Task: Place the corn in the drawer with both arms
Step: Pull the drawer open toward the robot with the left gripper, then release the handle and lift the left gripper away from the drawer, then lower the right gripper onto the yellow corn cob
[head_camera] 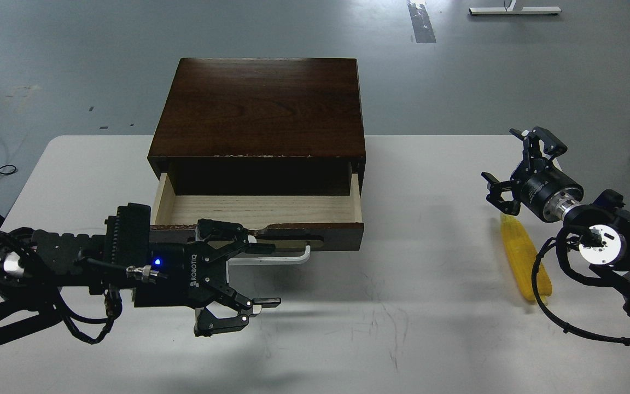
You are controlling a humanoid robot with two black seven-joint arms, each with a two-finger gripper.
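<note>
The left arm (pixel 47 268) comes in low from the left edge and lies almost level across the bench (pixel 402 328), its wrist pointing right. The left gripper (pixel 263 273) sits just in front of the drawer (pixel 260 210), fingers (pixel 266 301) spread wide apart and holding nothing. The upper finger reaches across the drawer's front panel, beside the white handle (pixel 293 258); the lower one hangs over bare bench. I cannot tell whether the upper finger touches the handle.

The drawer is pulled partway out of the dark wooden cabinet (pixel 260 109), showing a pale wood floor.

The right arm (pixel 610 246) enters from the right edge, bent, with its wrist angled up and toward the left. The right gripper (pixel 509 164) is raised above the bench, fingers opened wide and empty.

The corn (pixel 523 257) lies flat on the bench at the right, well apart from the drawer, just below the right gripper. Its long axis runs from far-left to near-right, almost straight toward the robot. The near end is partly crossed by a black cable (pixel 539 284).
</note>
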